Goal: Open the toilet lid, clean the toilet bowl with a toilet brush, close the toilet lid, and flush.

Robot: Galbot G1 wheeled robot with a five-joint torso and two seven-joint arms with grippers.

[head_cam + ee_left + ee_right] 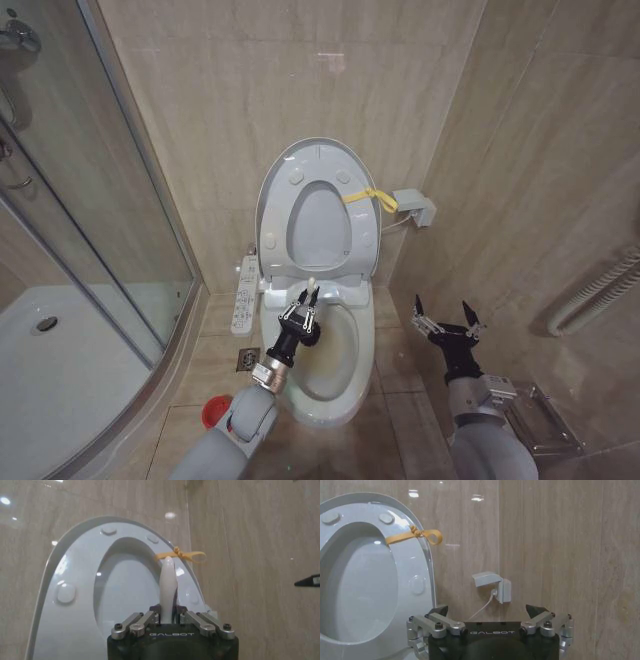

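**Brush handle held above the open toilet**

Standing at the lower left of the head view, a small red holder (216,411) sits on the floor tiles beside the pedestal. Just right of it the left gripper (303,318) hangs over the rear of the toilet bowl (330,385), fingers clenched on the thin white handle of the toilet brush (311,289), whose tip points up toward the raised seat. Along the bowl's left side runs a white control panel (243,294). At centre frame the toilet lid (272,185) stands upright against the wall, the seat folded up with it and a yellow ribbon (366,196) tied to the seat's right edge. Further right, a grey wall socket (415,208) sits beside the lid. At lower right the right gripper (447,322) hovers off to the side of the bowl, fingers spread wide, grasping nothing.
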